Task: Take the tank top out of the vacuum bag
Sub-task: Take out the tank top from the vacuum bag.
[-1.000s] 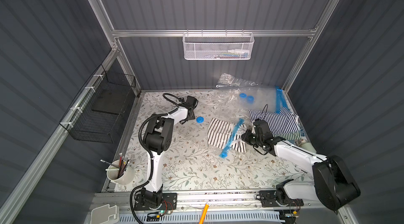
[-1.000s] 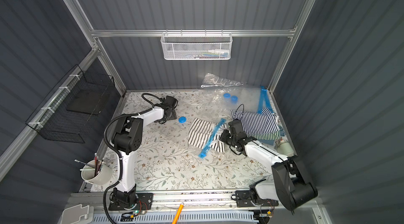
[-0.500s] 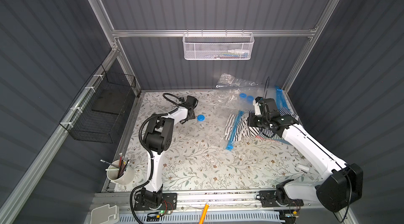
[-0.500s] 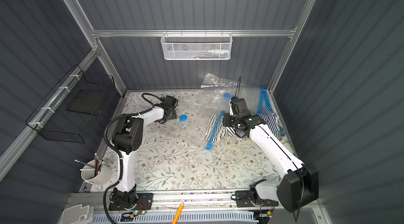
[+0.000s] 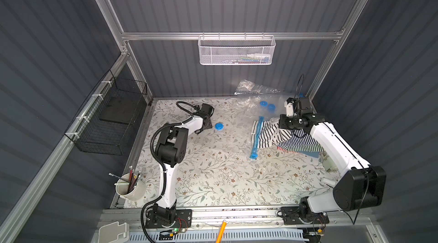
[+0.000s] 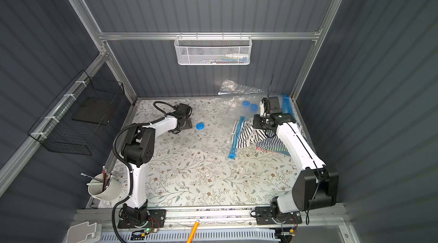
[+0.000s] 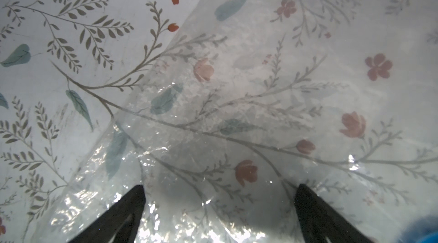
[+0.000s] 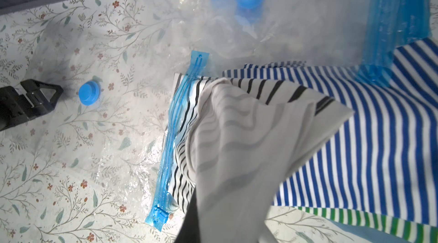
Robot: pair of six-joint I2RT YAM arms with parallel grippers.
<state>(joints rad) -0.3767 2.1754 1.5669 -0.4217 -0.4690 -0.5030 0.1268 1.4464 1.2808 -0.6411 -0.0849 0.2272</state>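
Tank top (image 8: 237, 135) hung partly out of vacuum bag (image 5: 237, 121) | right gripper (image 5: 283, 123) clenched on it to draw it clear | left gripper (image 7: 220, 188) splayed over bag, apparently as anchor

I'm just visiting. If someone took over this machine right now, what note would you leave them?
Left gripper: open, over the bag near its blue valve.
Right gripper: shut on the tank top, one end lifted.
Tank top: mostly out; its other end lies under the bag's zip.
Done: top gripped, drawn partway out.
To do: pull it clear of the bag, set it down.
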